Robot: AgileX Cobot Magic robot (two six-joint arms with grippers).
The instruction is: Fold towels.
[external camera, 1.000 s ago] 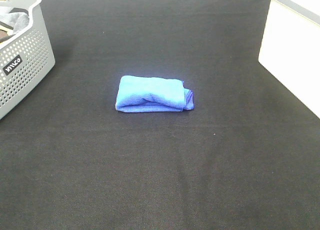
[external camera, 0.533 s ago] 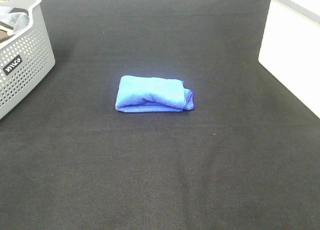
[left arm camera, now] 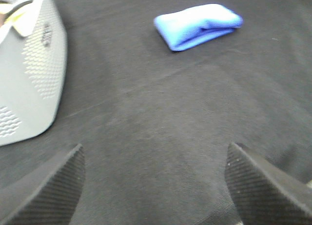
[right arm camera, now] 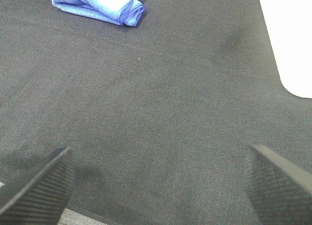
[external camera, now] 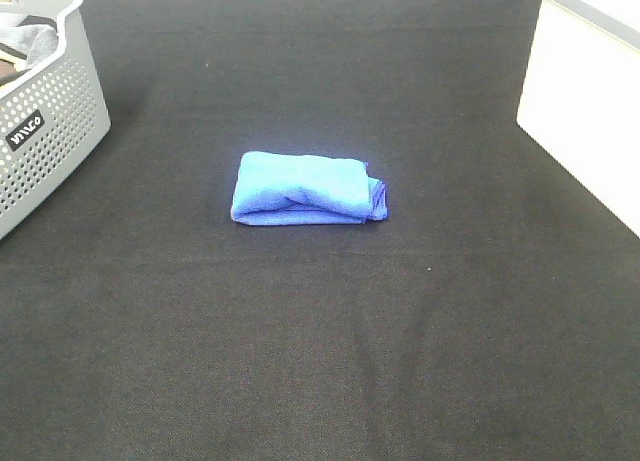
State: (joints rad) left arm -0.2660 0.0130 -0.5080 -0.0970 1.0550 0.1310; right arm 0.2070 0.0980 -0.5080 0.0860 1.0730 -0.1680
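Note:
A blue towel (external camera: 307, 188) lies folded into a small bundle at the middle of the black table cloth (external camera: 330, 331). It also shows in the left wrist view (left arm camera: 198, 25) and the right wrist view (right arm camera: 100, 5). My left gripper (left arm camera: 156, 186) is open and empty, well back from the towel near the table's front left. My right gripper (right arm camera: 161, 186) is open and empty, well back from the towel near the front right. Neither arm shows in the exterior high view.
A grey perforated basket (external camera: 45, 121) holding grey cloth stands at the back left; it also shows in the left wrist view (left arm camera: 29, 78). A white surface (external camera: 590, 111) borders the black cloth on the right.

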